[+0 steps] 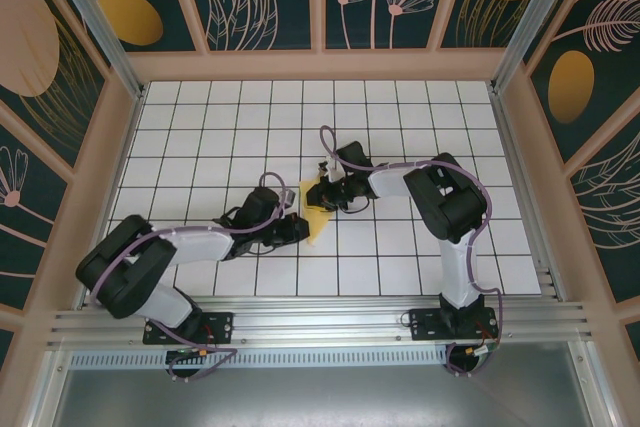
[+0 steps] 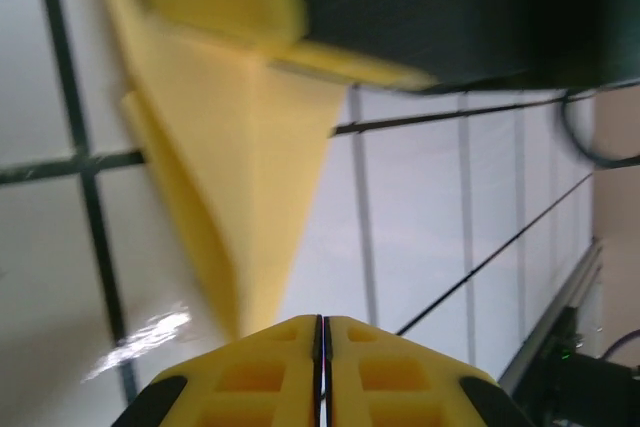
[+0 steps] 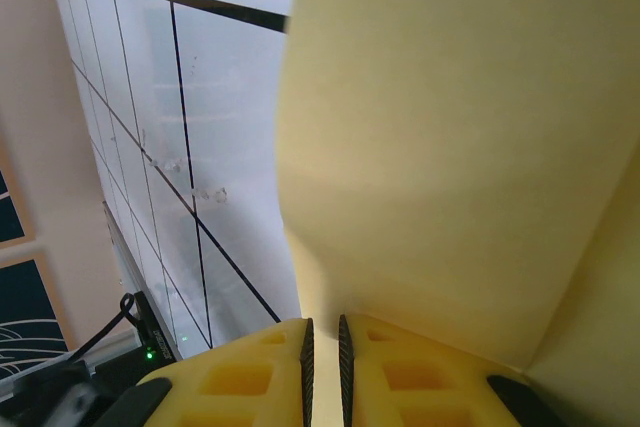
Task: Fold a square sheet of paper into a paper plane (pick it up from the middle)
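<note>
I see the pale-yellow paper (image 1: 316, 211), part-folded into a creased point; top end sits between the right gripper (image 1: 330, 190) jaws, tip just ahead of the left gripper (image 1: 302, 231) jaws.

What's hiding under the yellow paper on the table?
The white grid table lies under the folded yellow paper, and its tiles show all around the paper. The patch right beneath is covered, so anything there can't be seen.
</note>
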### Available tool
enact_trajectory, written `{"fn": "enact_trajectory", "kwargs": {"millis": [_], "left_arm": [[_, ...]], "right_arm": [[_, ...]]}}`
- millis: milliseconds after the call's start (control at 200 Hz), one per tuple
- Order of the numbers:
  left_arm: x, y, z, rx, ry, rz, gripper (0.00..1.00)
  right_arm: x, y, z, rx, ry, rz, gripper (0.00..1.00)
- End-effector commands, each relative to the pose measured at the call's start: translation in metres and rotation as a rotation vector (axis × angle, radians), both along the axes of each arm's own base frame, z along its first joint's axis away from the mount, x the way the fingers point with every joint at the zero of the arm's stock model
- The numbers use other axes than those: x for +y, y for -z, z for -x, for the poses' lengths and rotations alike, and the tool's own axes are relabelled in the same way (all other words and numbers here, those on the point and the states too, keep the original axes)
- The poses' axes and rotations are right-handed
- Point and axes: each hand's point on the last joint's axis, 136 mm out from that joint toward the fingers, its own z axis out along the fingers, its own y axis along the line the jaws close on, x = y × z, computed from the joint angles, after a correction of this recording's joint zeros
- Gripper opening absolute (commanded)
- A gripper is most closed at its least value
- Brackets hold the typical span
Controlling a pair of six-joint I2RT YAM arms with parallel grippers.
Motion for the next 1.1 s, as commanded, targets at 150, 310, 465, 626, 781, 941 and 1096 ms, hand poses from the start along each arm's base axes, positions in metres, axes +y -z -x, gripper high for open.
{"fn": "enact_trajectory", "kwargs": {"millis": [150,310,465,626,781,941,1096], "left_arm": [[0.002,-0.015,-0.023,-0.064,-0.081,-0.027,0.11],[-0.004,-0.006,-0.031,-0.049,-0.101,-0.019,0.10],[-0.014,0.000,-0.036,-0.038,-0.081,0.000,0.10],[-0.016,0.013,-0.033,-0.009,-0.063,-0.010,0.09],[-0.015,0.025,-0.025,0.027,-0.054,-0.006,0.10],[-0.017,0.033,-0.014,0.063,-0.025,0.030,0.09],[-0.017,0.040,-0.004,0.099,-0.001,0.048,0.09]], "right_arm": [[-0.025,0.045,0.015,0.057,0.028,0.160,0.19],[-0.026,0.046,0.015,0.058,0.030,0.164,0.19],[-0.027,0.046,0.015,0.057,0.034,0.170,0.19],[-0.027,0.045,0.015,0.057,0.035,0.170,0.19],[-0.027,0.045,0.014,0.054,0.037,0.171,0.19],[-0.028,0.046,0.015,0.058,0.038,0.177,0.19],[-0.029,0.049,0.017,0.063,0.040,0.185,0.18]]}}
